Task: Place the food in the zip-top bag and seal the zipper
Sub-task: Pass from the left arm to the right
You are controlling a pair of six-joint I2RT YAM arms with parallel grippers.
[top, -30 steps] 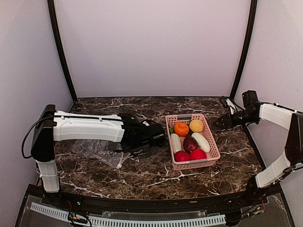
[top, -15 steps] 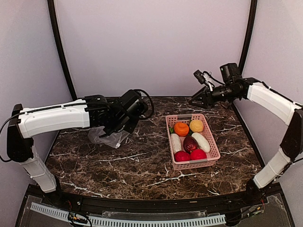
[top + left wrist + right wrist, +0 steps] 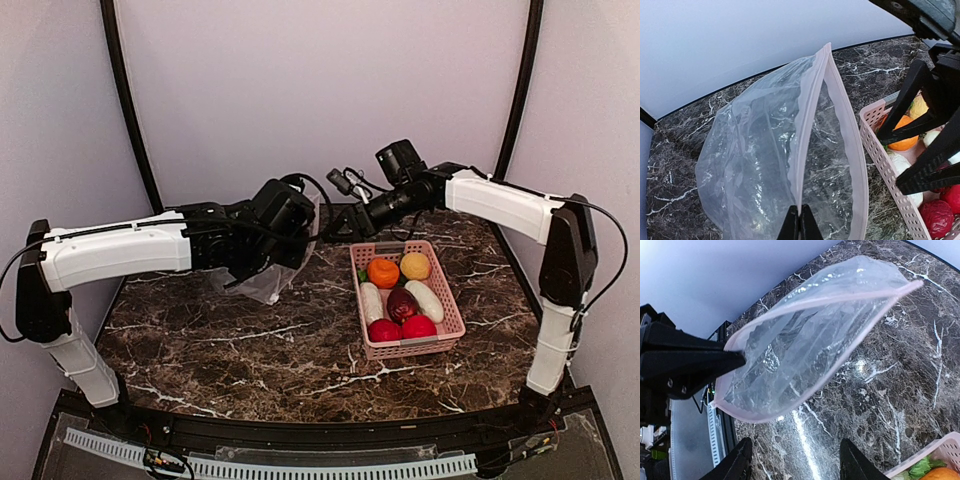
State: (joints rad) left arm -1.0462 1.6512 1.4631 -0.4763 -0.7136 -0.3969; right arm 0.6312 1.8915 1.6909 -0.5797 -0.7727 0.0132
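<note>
The clear zip-top bag (image 3: 268, 278) hangs in the air left of the basket, its mouth partly open. My left gripper (image 3: 800, 220) is shut on one lip of the whitish-pink zipper (image 3: 812, 110), and it also shows in the top view (image 3: 303, 222). The other lip (image 3: 852, 150) bows away. My right gripper (image 3: 795, 460) is open and empty, close beside the bag's mouth (image 3: 805, 345), not touching it; it also shows in the top view (image 3: 335, 228). The food lies in the pink basket (image 3: 455, 312): an orange ball (image 3: 382, 272), a yellow ball (image 3: 415, 265), white pieces (image 3: 371, 302), a maroon fruit (image 3: 402, 304) and red fruits (image 3: 419, 327).
The dark marble table (image 3: 250, 350) lies under both arms. The basket's rim (image 3: 885, 160) stands just right of the hanging bag. White walls and black corner posts (image 3: 130, 110) close in the back and sides.
My left gripper has lifted the bag off the table and carried it back and right. My right arm has risen and swung left from the far right to the bag's mouth.
</note>
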